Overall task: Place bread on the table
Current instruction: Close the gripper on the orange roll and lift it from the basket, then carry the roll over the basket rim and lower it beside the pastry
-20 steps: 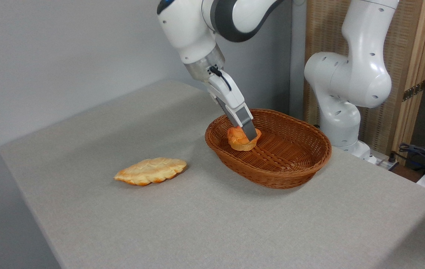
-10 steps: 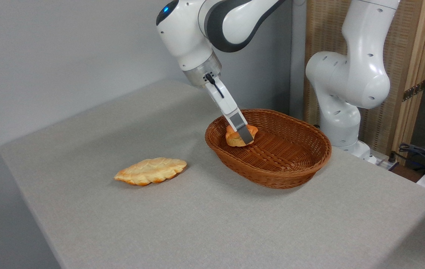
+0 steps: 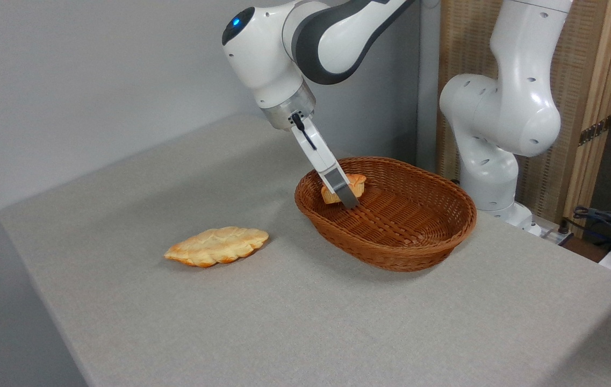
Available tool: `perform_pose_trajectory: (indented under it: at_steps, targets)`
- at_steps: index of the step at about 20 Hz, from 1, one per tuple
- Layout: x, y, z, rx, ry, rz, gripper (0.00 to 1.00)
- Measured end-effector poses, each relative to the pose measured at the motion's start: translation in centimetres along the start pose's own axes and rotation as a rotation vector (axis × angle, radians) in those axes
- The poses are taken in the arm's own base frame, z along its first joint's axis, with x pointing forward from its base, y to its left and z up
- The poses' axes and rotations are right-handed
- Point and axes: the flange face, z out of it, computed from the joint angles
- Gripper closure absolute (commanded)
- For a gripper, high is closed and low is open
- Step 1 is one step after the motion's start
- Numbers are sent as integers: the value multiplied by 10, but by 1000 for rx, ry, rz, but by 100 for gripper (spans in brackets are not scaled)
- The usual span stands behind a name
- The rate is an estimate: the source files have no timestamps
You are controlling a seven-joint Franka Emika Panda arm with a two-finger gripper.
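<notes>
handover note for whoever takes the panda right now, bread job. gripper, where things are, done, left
Gripper: open at the bun, fingers angled down into the basket.
Bun: in the left inner part of the basket, not held; whether it clears the weave cannot be told from this view.
Flat leaf-shaped bread: lying on the table, left of the basket, apart from it.
Done: gripper brought to the bun.
Left: grasp the bun, carry it over the rim, set it on bare table, open, retreat.

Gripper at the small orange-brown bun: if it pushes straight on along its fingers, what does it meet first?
Probably the woven floor of the brown wicker basket, just below the gripper and bun; depth is uncertain.
</notes>
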Motion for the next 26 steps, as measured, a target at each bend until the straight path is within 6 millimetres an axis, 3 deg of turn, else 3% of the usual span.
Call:
perform_pose_trajectory:
  at_steps: [9,12,18,23,26]
  targets:
    - [0,0,-1,-2,4,10,71]
    - [0,1,-10,-1,8,10,71]
    - [-7,1,-54,19,39,7,68]
    - [-38,-22,-115,94,169,-44,68]
    - [-37,-40,-133,185,248,-56,66]
